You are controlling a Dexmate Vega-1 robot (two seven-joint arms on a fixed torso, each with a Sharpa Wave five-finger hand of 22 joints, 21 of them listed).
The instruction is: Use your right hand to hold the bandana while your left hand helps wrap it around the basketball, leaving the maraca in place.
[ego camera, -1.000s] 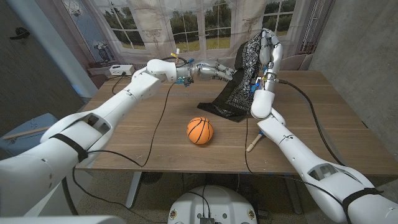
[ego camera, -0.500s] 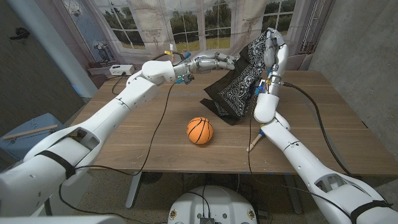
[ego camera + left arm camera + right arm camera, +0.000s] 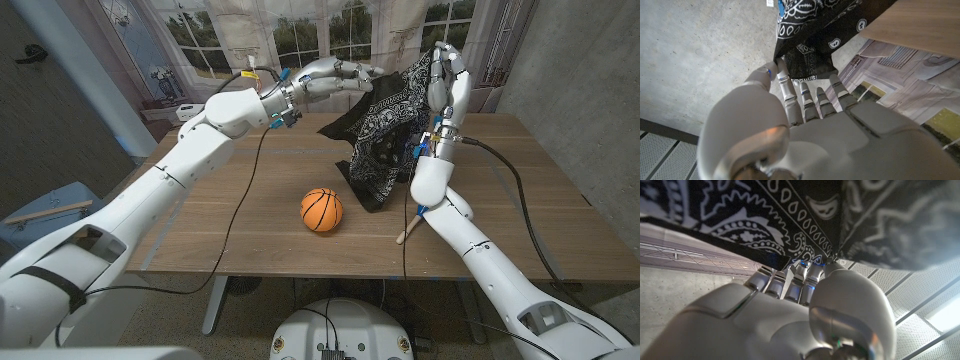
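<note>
- You are holding the bandana aloft with both the right robot hand and the left robot hand
- The basketball is sitting on the worktop, below and nearer you than the cloth

maraca mostly behind right arm

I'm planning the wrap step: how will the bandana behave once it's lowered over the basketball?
Probably floppy: the bandana sags in folds between the left hand and right hand, so it should drape over the basketball. It looks thin and light, so it may slide off the round ball, and the ball could roll if nudged.
</note>
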